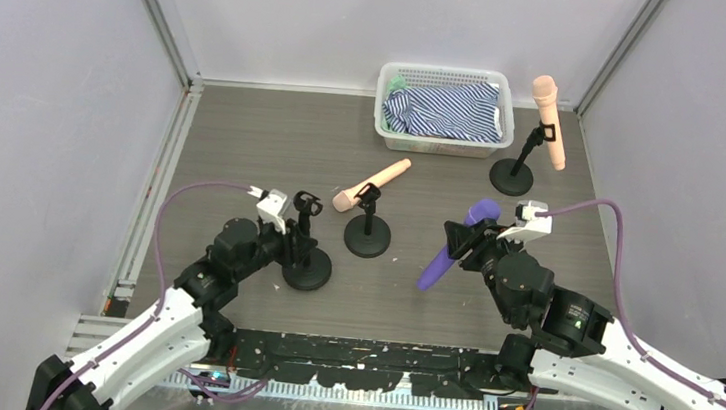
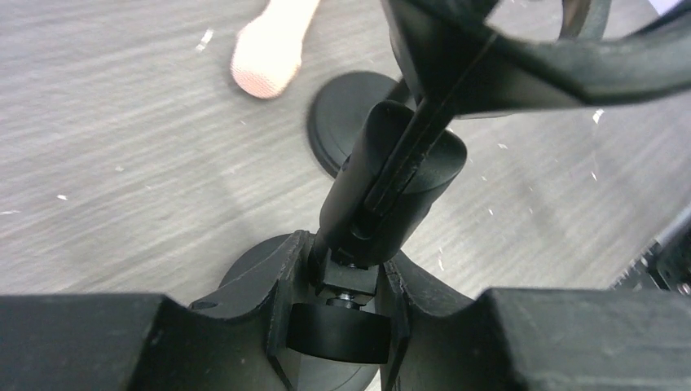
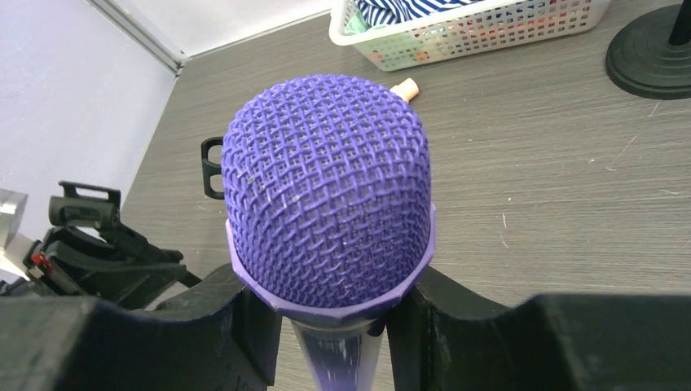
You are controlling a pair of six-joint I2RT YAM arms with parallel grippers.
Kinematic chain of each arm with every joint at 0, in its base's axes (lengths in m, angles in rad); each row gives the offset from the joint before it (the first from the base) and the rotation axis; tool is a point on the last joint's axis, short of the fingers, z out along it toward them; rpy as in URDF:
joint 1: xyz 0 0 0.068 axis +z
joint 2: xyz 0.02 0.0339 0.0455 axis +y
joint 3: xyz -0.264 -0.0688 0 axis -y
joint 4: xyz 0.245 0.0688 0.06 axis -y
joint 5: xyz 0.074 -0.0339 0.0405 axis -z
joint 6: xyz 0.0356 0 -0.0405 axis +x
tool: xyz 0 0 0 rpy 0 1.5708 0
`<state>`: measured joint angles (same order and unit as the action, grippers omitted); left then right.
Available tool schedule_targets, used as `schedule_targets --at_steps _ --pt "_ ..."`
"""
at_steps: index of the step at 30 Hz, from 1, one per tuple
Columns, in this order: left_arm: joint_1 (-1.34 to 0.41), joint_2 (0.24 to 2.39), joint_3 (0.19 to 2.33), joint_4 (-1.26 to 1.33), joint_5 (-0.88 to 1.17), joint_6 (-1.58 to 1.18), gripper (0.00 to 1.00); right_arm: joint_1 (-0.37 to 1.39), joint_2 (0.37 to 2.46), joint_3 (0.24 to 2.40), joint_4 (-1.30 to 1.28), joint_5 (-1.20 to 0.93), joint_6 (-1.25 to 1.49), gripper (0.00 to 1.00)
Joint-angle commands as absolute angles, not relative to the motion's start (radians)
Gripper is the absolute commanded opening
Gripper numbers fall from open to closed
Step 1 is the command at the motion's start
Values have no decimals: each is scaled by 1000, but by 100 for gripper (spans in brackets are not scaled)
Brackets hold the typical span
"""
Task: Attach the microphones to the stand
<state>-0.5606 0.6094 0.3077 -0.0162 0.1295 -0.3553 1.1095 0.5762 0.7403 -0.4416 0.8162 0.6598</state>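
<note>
My left gripper (image 1: 292,241) (image 2: 349,273) is shut on the neck of the near-left black stand (image 1: 306,265) (image 2: 391,175), just under its empty clip (image 1: 307,204). My right gripper (image 1: 468,243) (image 3: 334,322) is shut on the purple microphone (image 1: 453,246) (image 3: 330,204), just below its mesh head. That microphone hangs tilted above the table, handle down to the left. One peach-pink microphone (image 1: 371,184) (image 2: 269,53) lies on the table behind the middle stand (image 1: 368,234) (image 2: 346,114). Another peach-pink microphone (image 1: 549,120) sits upright in the back-right stand (image 1: 512,175) (image 3: 652,57).
A white basket (image 1: 442,144) (image 3: 489,37) with striped cloth stands at the back centre. Grey walls and metal rails close in the table on the left, back and right.
</note>
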Motion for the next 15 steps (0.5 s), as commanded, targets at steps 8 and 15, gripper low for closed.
schedule_targets --at_steps 8,15 --pt "-568 713 459 189 -319 -323 1 1108 573 738 -399 824 666 1" --pt "-612 818 450 307 -321 -335 1 1108 586 736 -393 820 663 1"
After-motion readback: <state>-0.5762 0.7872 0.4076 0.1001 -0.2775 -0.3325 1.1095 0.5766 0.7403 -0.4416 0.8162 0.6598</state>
